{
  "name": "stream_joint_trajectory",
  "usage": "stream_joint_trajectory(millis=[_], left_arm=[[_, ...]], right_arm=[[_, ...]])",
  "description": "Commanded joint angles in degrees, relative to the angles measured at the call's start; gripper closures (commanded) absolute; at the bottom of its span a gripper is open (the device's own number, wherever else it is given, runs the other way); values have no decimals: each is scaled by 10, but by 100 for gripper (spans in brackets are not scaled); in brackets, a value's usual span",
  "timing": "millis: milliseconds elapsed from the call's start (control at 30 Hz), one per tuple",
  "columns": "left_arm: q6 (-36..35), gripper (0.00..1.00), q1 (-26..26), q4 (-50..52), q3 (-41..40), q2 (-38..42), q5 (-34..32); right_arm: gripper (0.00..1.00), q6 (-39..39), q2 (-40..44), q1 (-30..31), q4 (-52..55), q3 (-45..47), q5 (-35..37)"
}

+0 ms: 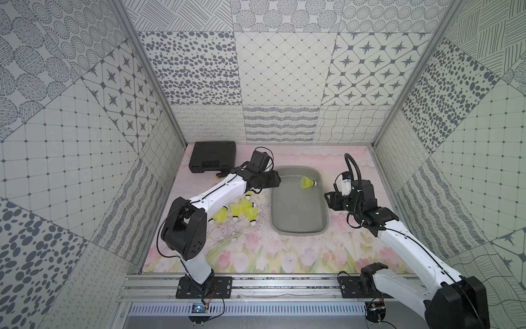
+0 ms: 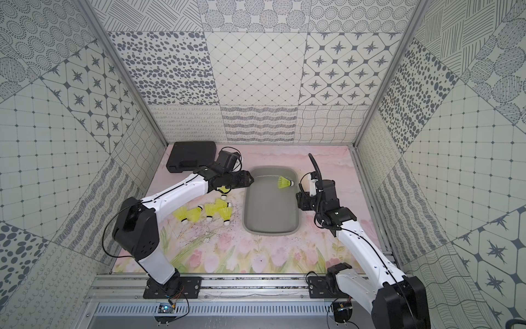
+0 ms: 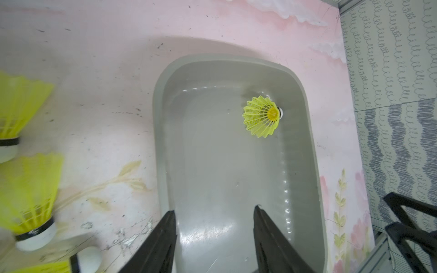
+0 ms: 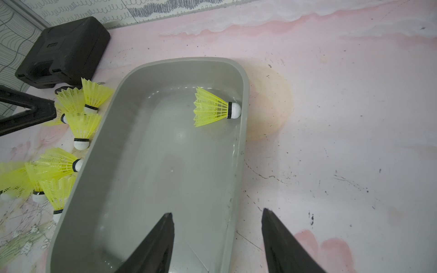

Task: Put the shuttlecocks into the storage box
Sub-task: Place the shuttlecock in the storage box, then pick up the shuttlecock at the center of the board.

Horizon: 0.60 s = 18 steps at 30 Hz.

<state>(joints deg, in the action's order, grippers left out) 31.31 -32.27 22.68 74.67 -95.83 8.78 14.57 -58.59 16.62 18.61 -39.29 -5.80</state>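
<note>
The storage box [image 1: 296, 210] is a shallow grey tray in mid-table. One neon yellow shuttlecock [image 1: 308, 182] lies on its side at the box's far right, its cork against the wall; the wrist views show it too [image 3: 261, 117] [image 4: 212, 110]. Several more shuttlecocks [image 1: 242, 212] [image 2: 212, 212] lie in a cluster on the mat just left of the box [image 4: 153, 165]. My left gripper [image 3: 215, 209] hangs open and empty over the box's far left edge [image 1: 275, 181]. Over the box's right rim, my right gripper [image 4: 216, 211] is also open and empty [image 1: 328, 199].
A black hard case [image 1: 213, 156] lies at the back left corner. An orange screwdriver tip [image 1: 218, 176] pokes out beside the left arm. Patterned enclosure walls close in the floral mat on three sides.
</note>
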Motion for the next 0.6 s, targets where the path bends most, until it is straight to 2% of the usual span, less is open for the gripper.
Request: stream_joint_trajectory(millis=[0,167,333,467,567], left_arm=[[-34,42,12,67,-67,80,-91],[-34,40,14,111,-111,141,-129],[0,39,15,160,-160,192,-149],[27,34,14,152,-218,242,-155],[43,31,14,144,-247,250,-151]], right_arm=[[37,-15,14,-2,-16,2,-35],[37,-19,15,-2,-7,-2,-48],[37,-22,17,-2,-5,0,-48],[37,-22,17,-2,-11,6,-47],[37,-20,14,-2,-17,10,-48]])
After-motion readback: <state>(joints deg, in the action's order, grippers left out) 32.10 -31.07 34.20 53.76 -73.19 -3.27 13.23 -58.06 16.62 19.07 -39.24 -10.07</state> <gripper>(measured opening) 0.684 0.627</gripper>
